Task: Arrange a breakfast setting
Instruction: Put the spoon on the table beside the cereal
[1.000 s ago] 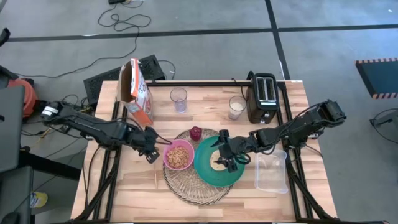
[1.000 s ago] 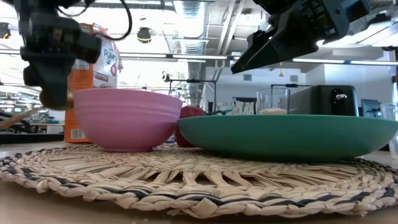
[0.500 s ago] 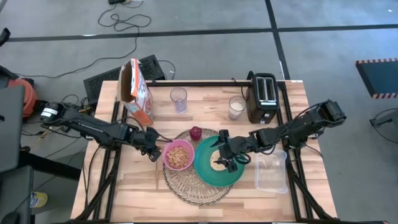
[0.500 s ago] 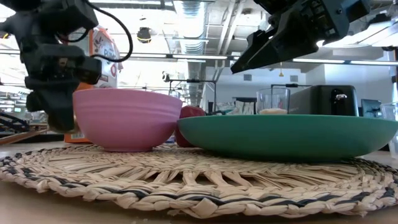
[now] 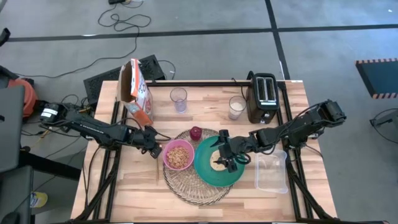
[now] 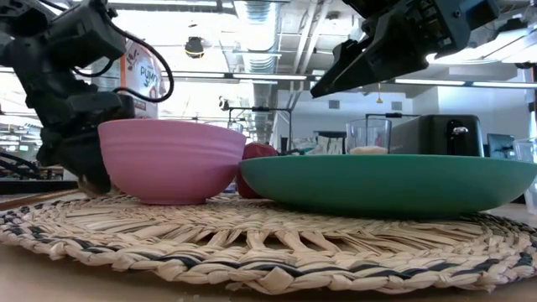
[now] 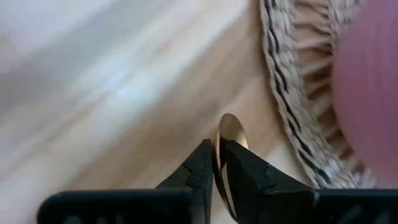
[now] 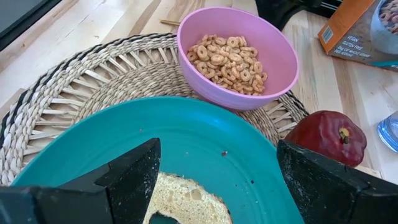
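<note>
A round woven mat lies at the table's middle. A pink bowl of cereal rings and a teal plate rest on it. A bread ring lies on the plate. A dark-red fruit sits at the mat's far edge. My left gripper is low beside the bowl's left side, shut on a gold spoon. My right gripper is open above the plate, its fingers wide on either side of the bread ring and clear of it. My left gripper pinches the gold spoon between its two fingertips. A rounded gold end sticks out just past them. The fingers slant down from the table's left, just outside the mat's edge. I cannot tell whether the spoon touches the table.
A cereal box, an empty glass, a glass of milk and a black toaster stand along the far side. A clear tub lies right of the plate. The gold spoon in my left gripper is left of the mat.
My left gripper has gone down beside the pink bowl, from about rim height to the level of the mat, and a little toward the bowl, still shut on the spoon.
</note>
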Tool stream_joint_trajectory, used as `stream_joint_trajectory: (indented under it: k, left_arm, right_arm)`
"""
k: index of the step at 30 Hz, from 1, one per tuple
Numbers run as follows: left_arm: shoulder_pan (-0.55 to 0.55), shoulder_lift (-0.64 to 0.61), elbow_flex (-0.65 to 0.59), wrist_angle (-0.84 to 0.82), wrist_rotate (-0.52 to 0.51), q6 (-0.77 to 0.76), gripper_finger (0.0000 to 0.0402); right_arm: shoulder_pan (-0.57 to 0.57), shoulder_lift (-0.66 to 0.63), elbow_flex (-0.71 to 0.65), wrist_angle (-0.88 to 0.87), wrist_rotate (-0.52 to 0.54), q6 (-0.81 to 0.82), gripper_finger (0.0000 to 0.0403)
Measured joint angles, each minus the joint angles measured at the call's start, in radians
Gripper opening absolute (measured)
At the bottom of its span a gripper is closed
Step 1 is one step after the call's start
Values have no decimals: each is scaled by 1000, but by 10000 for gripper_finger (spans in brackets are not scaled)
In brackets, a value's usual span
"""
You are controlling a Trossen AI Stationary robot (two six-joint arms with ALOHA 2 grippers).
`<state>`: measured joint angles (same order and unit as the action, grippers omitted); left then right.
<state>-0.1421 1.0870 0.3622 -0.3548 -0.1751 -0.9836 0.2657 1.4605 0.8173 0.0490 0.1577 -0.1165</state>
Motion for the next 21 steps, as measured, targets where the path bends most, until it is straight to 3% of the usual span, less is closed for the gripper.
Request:
stream_joint_trajectory:
  k: [5,21]
  left_arm:
    - [0,0,0,6,-42,4,54]
    - [0,-15,18,-24,-6,23,115]
  right_arm:
    - [0,0,0,4,0,1,348]
    - [0,0,0,5,0,3,348]
